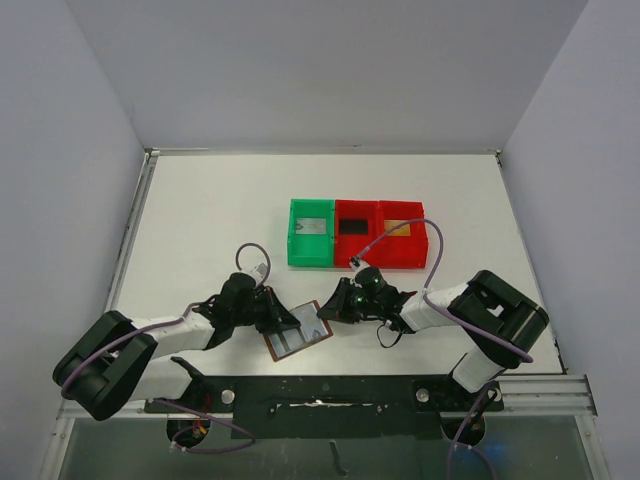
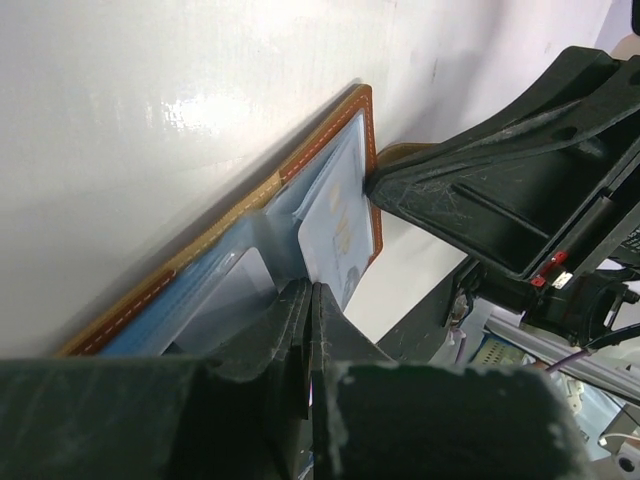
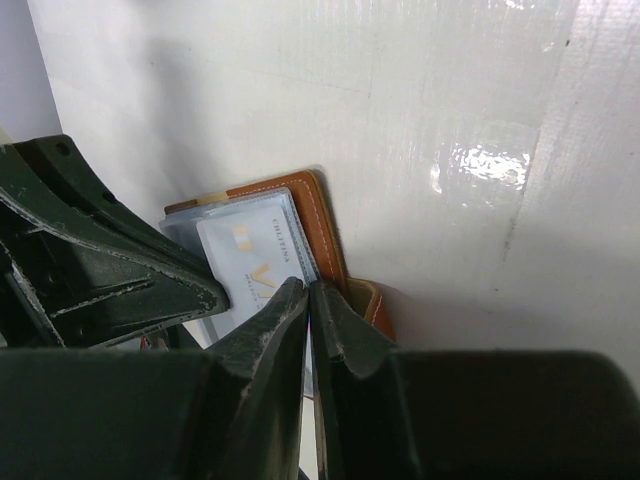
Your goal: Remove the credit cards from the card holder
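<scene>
Top external: left claw (image 1: 283,318), right claw (image 1: 322,313) closed at opposite card holder (image 1: 297,341) edges.

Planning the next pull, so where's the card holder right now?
In the top view, the card holder lies open near the front edge of the table, between the left fingers and the right fingers, in front of the green tray.

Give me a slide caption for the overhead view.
Over the open wallet, the left pincer and right pincer sit apart, both shut; green tray and red trays behind.
</scene>
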Tool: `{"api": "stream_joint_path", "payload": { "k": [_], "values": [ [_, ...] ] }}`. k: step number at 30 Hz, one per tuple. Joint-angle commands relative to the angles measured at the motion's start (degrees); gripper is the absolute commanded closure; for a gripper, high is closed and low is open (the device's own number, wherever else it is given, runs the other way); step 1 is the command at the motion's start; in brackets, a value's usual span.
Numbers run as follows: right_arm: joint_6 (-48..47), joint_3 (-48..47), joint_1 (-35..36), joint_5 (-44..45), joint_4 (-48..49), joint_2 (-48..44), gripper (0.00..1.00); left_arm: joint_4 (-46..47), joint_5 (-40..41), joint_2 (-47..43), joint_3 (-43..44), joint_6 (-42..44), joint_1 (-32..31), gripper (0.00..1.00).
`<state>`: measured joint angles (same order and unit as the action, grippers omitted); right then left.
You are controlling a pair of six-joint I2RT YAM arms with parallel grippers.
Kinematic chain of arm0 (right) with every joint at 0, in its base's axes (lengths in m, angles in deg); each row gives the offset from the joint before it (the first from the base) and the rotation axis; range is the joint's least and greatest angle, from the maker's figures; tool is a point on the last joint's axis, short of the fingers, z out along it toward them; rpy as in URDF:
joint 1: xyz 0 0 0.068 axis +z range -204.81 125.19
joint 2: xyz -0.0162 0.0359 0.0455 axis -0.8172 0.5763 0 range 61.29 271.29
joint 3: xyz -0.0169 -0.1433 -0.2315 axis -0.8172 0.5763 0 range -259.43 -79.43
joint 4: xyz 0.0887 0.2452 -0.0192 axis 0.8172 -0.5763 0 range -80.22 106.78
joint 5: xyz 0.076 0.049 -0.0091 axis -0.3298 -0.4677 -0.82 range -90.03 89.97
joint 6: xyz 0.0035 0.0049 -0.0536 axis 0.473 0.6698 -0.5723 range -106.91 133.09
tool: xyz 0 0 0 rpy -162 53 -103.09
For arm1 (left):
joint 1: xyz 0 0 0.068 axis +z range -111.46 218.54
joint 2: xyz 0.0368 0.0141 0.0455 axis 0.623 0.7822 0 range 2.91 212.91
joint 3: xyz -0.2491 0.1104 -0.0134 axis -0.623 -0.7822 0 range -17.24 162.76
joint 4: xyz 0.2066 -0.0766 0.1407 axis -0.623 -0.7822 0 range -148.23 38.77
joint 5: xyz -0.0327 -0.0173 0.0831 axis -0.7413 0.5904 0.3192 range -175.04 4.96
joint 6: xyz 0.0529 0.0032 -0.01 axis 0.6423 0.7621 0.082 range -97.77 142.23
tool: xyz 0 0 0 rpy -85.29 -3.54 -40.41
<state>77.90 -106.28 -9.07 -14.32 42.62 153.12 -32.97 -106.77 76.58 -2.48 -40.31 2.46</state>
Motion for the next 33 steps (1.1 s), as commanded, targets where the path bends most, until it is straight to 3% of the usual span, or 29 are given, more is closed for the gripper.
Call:
{"api": "stream_joint_path", "payload": {
  "k": [1,20,28,33],
  "values": [
    [-2.99,1.07,-0.03,5.48,-9.34,2.74,0.9,-2.55,-0.72,-3.16,1.68,3.19,1.11,1.0],
    [-4.99,-1.37,-0.04,4.62,-10.28,0.81,0.9,-4.18,-8.38,-4.25,-0.95,8.06,4.95,1.0],
    [-5.27,-1.69,-0.21,4.53,-10.65,0.54,0.9,-13.85,-11.18,-2.11,4.19,16.38,7.24,1.0],
    [-6.19,-2.48,-0.22,4.18,-11.23,0.21,0.9,-14.65,-9.46,-3.13,3.7,15.13,7.46,1.0]
  ]
}}
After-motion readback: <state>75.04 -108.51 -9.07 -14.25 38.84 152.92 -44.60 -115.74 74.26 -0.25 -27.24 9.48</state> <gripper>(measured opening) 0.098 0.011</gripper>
